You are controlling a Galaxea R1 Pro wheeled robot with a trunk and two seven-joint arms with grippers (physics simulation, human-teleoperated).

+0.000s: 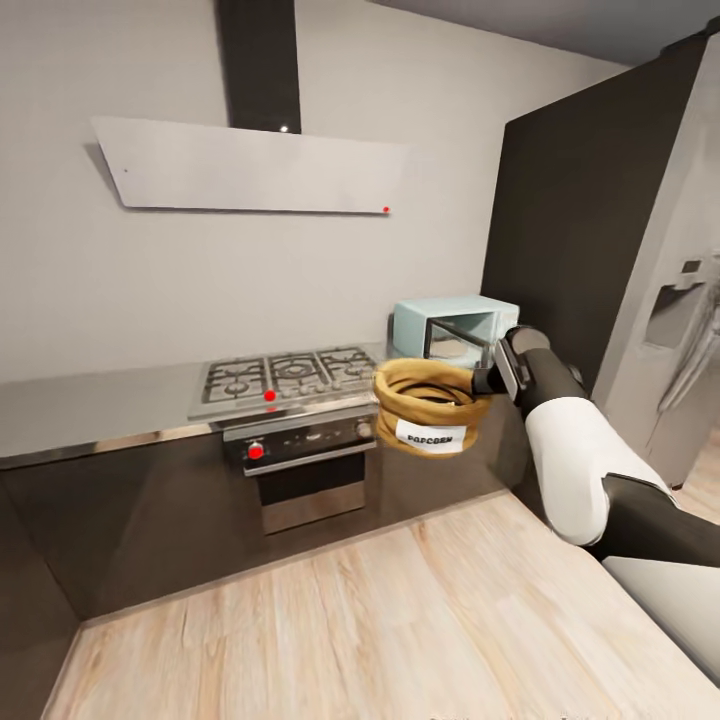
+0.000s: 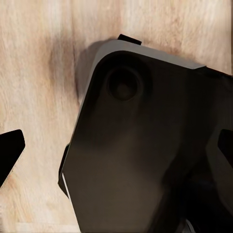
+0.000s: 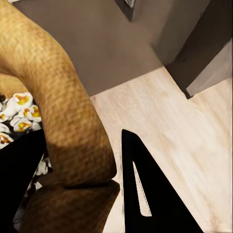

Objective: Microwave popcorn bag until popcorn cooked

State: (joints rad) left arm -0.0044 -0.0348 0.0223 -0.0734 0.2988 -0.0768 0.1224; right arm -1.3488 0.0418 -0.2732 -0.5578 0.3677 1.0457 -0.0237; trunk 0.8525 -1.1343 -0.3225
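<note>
The right claw [image 1: 483, 383] is clenched on the thick rolled rim of the popcorn bag [image 1: 428, 405], one dark finger [image 3: 145, 189] outside the rim and the other inside the mouth. The bag hangs in the air out from the claw, off the countertop [image 1: 90, 410] and above the wood floor [image 1: 380, 620]. The microwave [image 1: 455, 328] sits just beyond the claw, on the far end of the countertop, and its door looks swung open. The stove [image 1: 285, 378] lies further out past the bag, to the side away from the arm.

In the right wrist view the kernels [image 3: 17, 114] inside the bag show white and yellow, puffed already by the look of them.

The bag seems light and soft: a woven sack that sags rather than stands stiff. The rolled rim is the sensible place to grip, being thick and rough enough not to slip, though holding one side lets the sack tilt, so the open mouth could spill if swung quickly.

The left claw's fingers [image 2: 9, 150] appear as dark tips over the floor beside the robot's own base [image 2: 145, 145]; they sit well apart with nothing between them.
</note>
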